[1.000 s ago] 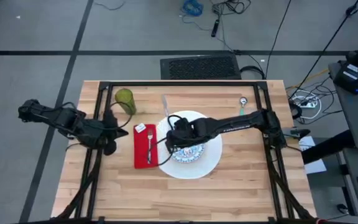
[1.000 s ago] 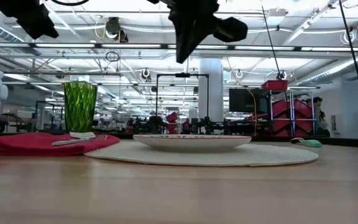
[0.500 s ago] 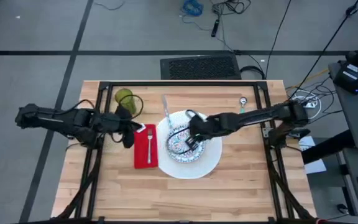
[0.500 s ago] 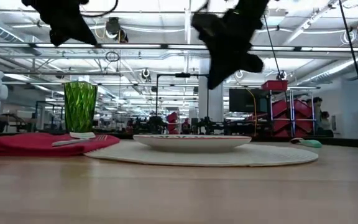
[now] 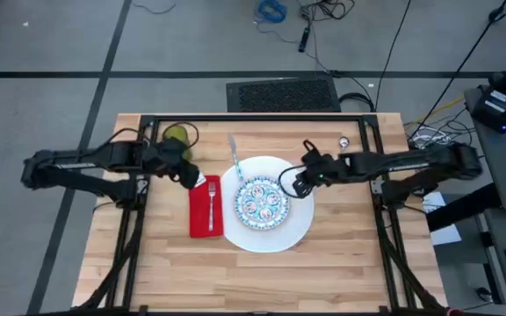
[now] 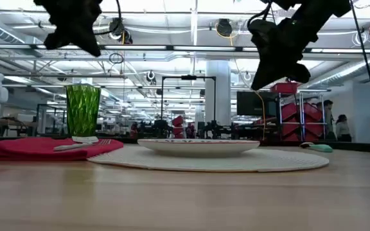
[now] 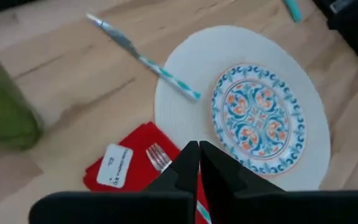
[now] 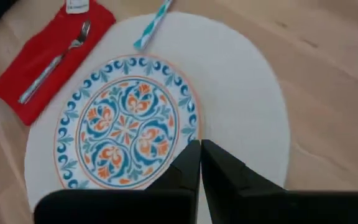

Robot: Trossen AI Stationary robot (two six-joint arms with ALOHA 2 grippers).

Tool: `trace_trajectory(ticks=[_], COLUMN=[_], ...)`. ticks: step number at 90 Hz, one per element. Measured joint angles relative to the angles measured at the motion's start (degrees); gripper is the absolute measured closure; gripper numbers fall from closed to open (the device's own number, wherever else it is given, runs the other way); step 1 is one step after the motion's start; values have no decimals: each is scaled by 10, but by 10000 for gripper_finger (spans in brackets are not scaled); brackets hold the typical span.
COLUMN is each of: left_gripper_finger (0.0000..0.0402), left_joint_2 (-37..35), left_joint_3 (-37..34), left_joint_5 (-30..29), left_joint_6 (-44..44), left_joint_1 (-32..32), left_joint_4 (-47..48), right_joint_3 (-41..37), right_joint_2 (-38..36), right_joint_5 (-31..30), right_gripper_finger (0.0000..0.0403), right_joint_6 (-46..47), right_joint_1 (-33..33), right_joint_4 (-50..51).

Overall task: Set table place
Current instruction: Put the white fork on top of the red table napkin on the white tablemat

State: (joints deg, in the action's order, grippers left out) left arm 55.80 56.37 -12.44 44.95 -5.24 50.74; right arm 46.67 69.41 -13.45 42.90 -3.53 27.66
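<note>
Clenched with nothing between them, our right fingers (image 8: 200, 163) hang above the far right part of the large white plate (image 5: 299, 230), and our left fingers (image 7: 192, 163) are likewise pressed together and empty, raised over the counter (image 5: 341, 272) between the green tumbler (image 5: 177, 138) and the red napkin (image 5: 202, 219). We see the small blue-patterned plate (image 5: 261, 202) lying centred on the white plate, flat and level in the low view. A silver fork (image 5: 211, 200) rests lengthwise on the napkin, which sits just left of the white plate and carries a small white tag (image 7: 115, 167) at its far corner. One teal-striped utensil (image 5: 234, 156) lies beyond the plates, its handle end overlapping the white plate's far rim. Another small utensil (image 5: 344, 142) lies at the far right, well apart.
</note>
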Motion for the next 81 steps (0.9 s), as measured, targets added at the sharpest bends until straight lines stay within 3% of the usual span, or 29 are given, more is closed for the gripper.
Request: trace_trajectory(ticks=[12,23,41,69,81], left_gripper_finger=[402,402,394,301,283], left_joint_2=[60,110,150,213,243], left_joint_3=[47,76,83,82,82], left_joint_5=[7,9,46,63,75], left_joint_6=[0,71,107,187,188], left_joint_1=[0,0,0,18,23], left_joint_4=[26,83,114,114,103], right_joint_3=[-5,-6,-6,-6,-6], right_joint_2=[-19,-26,-28,-28,-28], right_joint_5=[-1,0,0,-29,-46], right_gripper_finger=[403,403,403,403,403], right_joint_6=[13,14,25,44,45], right_joint_1=[-20,-19,5,45,58], right_joint_4=[-1,8,19,26,26])
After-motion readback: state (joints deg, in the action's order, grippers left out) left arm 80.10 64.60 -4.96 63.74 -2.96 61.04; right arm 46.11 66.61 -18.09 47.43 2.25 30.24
